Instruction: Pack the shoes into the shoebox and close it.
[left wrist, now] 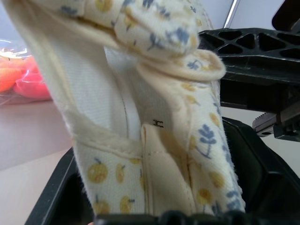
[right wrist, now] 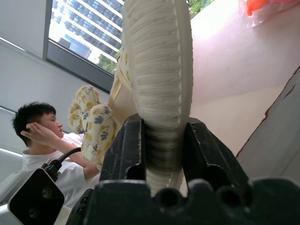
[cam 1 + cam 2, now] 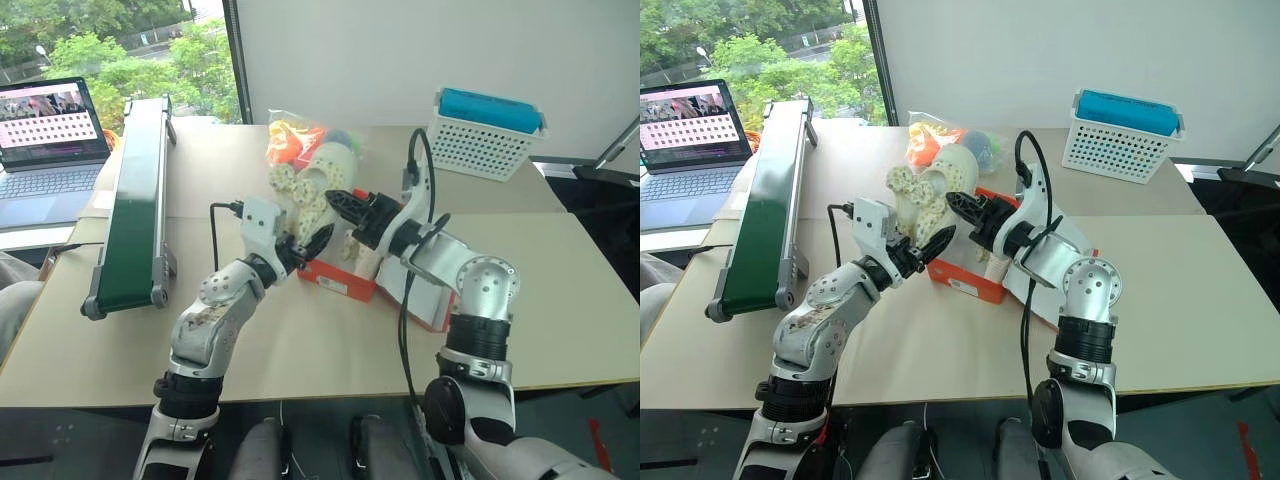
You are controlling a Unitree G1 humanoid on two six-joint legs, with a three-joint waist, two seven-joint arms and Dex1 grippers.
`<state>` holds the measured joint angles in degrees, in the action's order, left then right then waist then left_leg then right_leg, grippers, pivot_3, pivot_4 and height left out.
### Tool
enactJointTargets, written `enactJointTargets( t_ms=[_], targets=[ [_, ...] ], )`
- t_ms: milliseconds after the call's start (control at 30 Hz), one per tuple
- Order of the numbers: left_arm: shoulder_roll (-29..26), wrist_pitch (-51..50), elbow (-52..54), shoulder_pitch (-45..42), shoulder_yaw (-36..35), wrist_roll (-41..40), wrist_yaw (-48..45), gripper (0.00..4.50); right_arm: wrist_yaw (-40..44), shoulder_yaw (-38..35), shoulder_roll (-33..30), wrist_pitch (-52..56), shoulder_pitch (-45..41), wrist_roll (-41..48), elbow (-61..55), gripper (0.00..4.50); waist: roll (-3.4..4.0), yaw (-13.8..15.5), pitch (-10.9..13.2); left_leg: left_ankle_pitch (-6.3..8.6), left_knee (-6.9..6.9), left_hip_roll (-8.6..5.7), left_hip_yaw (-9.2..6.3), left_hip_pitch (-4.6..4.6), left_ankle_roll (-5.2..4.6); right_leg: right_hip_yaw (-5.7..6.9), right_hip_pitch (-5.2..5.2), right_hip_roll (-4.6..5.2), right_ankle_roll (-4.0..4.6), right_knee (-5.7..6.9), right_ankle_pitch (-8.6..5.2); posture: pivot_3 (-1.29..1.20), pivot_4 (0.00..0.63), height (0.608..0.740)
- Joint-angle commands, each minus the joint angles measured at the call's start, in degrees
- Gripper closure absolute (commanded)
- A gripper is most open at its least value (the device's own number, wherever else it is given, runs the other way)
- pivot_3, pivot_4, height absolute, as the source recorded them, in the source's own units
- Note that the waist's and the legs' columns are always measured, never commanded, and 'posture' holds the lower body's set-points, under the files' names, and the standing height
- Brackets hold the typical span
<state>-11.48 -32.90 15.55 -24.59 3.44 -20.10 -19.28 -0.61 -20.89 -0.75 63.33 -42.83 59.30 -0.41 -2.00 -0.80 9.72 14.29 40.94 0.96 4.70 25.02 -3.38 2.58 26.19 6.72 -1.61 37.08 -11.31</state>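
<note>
A cream shoe (image 3: 308, 188) with a small printed pattern is held up over the orange-red shoebox (image 3: 338, 282), which stands open mid-table. My left gripper (image 3: 316, 240) grips the shoe's fabric upper (image 1: 154, 122) from the left, and black fingers (image 1: 267, 183) flank the cloth. My right gripper (image 3: 342, 203) comes in from the right and is shut on the ribbed sole (image 2: 159, 61), whose edge sits pinched between the two fingers (image 2: 124, 150). Something cream (image 3: 356, 250) shows inside the box under the right wrist; I cannot tell what it is.
A green conveyor (image 3: 135, 190) runs along the left with a laptop (image 3: 50, 140) beyond it. A clear bag of orange toys (image 3: 295, 140) lies behind the shoe. A white basket with a teal top (image 3: 487, 135) stands at the back right. A person (image 2: 42, 136) sits nearby.
</note>
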Motion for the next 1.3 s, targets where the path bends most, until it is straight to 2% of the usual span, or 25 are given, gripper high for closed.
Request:
enactJointTargets(
  t_ms=[33, 133, 167, 200, 233, 433, 600, 933, 1133, 1300],
  targets=[
    [-1.3, -0.3, 2.3, -0.5, 2.2, 2.0, -0.5, 1.37, 0.1, 0.2, -0.1, -1.8, -0.5, 1.2, -2.7, 3.63, 0.00, 0.0, 0.0, 0.00, 0.00, 0.00, 0.00, 0.00, 0.00, 0.00, 0.00, 0.00, 0.00, 0.00, 0.00, 0.00, 0.150, 0.699],
    [-1.4, 1.0, 2.2, 0.0, 2.9, 2.6, -1.0, 1.37, -0.4, 0.7, -0.2, -2.3, -0.2, 0.5, -3.1, 3.63, 0.00, 0.0, 0.0, 0.00, 0.00, 0.00, 0.00, 0.00, 0.00, 0.00, 0.00, 0.00, 0.00, 0.00, 0.00, 0.00, 0.150, 0.699],
    [-1.4, 1.4, 2.2, 0.1, 2.9, 2.5, -1.3, 0.63, -0.6, 0.8, -0.2, -2.5, -0.2, 0.3, -3.1, 3.66, 0.00, 0.0, 0.0, 0.00, 0.00, 0.00, 0.00, 0.00, 0.00, 0.00, 0.00, 0.00, 0.00, 0.00, 0.00, 0.00, 0.150, 0.699],
    [-1.6, 1.5, 2.3, 0.2, 3.2, 2.6, -1.6, 0.44, -0.8, 0.8, -0.2, -2.8, -0.2, 0.1, -3.1, 3.66, 0.00, 0.0, 0.0, 0.00, 0.00, 0.00, 0.00, 0.00, 0.00, 0.00, 0.00, 0.00, 0.00, 0.00, 0.00, 0.00, 0.150, 0.699],
    [-2.0, 1.4, 2.5, 0.2, 3.4, 2.8, -2.0, 0.01, -1.1, 0.8, -0.3, -3.1, -0.3, -0.2, -3.0, 3.66, 0.00, 0.0, 0.0, 0.00, -0.01, 0.00, 0.00, 0.00, 0.00, 0.00, 0.01, 0.00, 0.00, 0.00, 0.00, 0.00, 0.150, 0.699],
    [-6.6, 0.7, 2.2, 0.8, 1.4, 0.4, -7.5, 0.01, -7.4, -2.6, -2.2, -6.2, -4.3, -3.5, 2.2, 3.66, 0.02, 0.0, 0.0, 0.00, 0.00, 0.01, 0.01, 0.00, 0.01, -0.01, 0.02, -0.01, 0.00, 0.01, 0.00, 0.00, 0.150, 0.699],
    [-10.5, 2.0, 0.2, 1.6, 0.1, 1.2, -10.7, 0.01, -13.3, -4.6, -4.5, -4.4, -7.9, -5.4, 8.8, 3.66, 0.03, -0.1, 0.0, 0.00, -0.03, 0.01, 0.02, 0.00, 0.01, -0.02, 0.03, -0.02, -0.01, -0.02, -0.01, 0.00, 0.150, 0.699],
    [-10.2, 2.6, 0.0, 2.2, 0.1, 2.5, -10.4, 0.01, -10.6, -0.4, -7.5, -0.6, -10.9, -12.3, 22.2, 3.66, 0.04, -0.1, 0.0, 0.00, -0.03, 0.02, 0.06, 0.00, 0.00, -0.06, 0.03, -0.02, -0.01, -0.01, -0.01, 0.00, 0.150, 0.699],
    [-10.4, 2.6, 0.2, 2.6, -0.4, 2.6, -10.1, 0.01, -0.8, 11.0, -13.2, -3.1, -16.4, -24.7, 34.8, 3.66, 0.05, -0.2, 0.0, 0.00, -0.04, 0.01, 0.06, -0.01, 0.00, -0.07, 0.03, -0.02, -0.01, -0.02, -0.01, 0.00, 0.150, 0.699],
    [-10.5, 2.5, 0.5, 2.6, -0.7, 2.5, -9.9, 0.01, 10.7, 25.2, -18.9, -6.2, -19.2, -36.6, 39.0, 3.66, 0.05, 0.2, 0.0, 0.01, -0.02, 0.00, 0.04, 0.00, -0.01, -0.06, -0.01, -0.02, -0.02, -0.06, -0.01, 0.00, 0.150, 0.699]
  ],
)
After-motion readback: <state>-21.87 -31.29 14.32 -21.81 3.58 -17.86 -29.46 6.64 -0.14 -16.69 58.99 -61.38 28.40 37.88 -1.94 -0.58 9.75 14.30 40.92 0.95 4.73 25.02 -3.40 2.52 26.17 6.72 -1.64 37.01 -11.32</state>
